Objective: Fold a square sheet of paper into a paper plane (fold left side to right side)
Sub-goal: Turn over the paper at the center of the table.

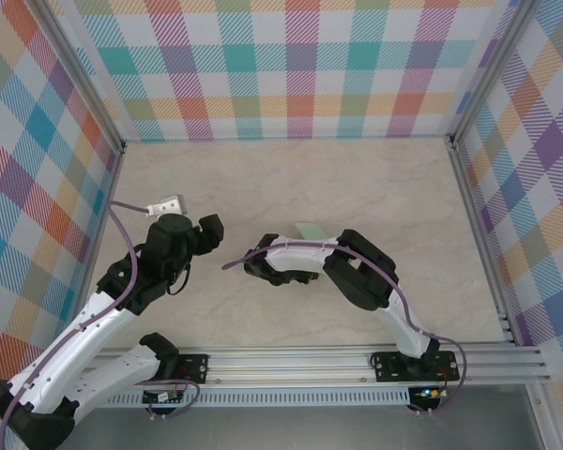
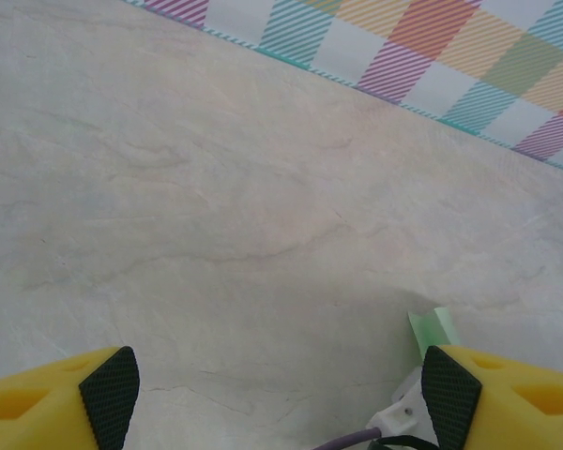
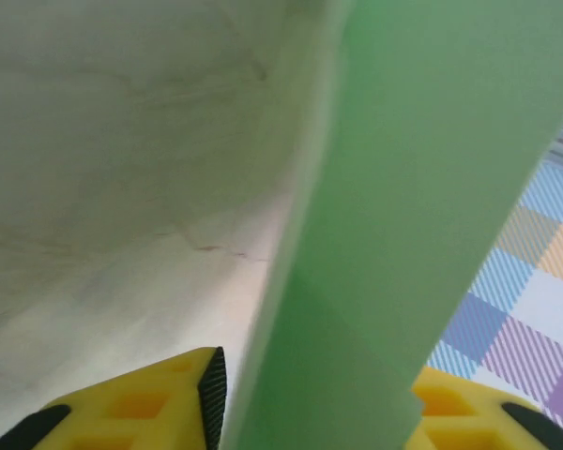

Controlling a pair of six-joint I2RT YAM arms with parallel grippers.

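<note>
- Square sheet of paper (image 3: 422,187): we are seeing it rising as a pale green band between the fingers of the right hand (image 3: 314,398). From above, a corner of the sheet (image 1: 311,228) is peeking out behind the right forearm, near the middle of the tabletop (image 1: 375,178).
- Right hand: its fingers are standing partly apart with the sheet filling the gap. We cannot tell whether they are pinching it or merely flanking it.
- Left hand (image 2: 280,398): it is hovering wide open over bare tabletop, holding nothing, with the green corner lying just beyond its right finger.
- Slip: if the hold is loose, we are judging that the raised part may slide out mid-fold and drop back flat.
- Skew: the left hand is not pressing on the sheet, so the whole sheet may drag along with the right hand, leaving the edges misaligned and the crease crooked.
- Crumple: thin paper that is being pulled too hard may buckle or tear rather than crease.
- Collision: the two hands are working close together, so a left hand coming in to press may strike the right arm.
</note>
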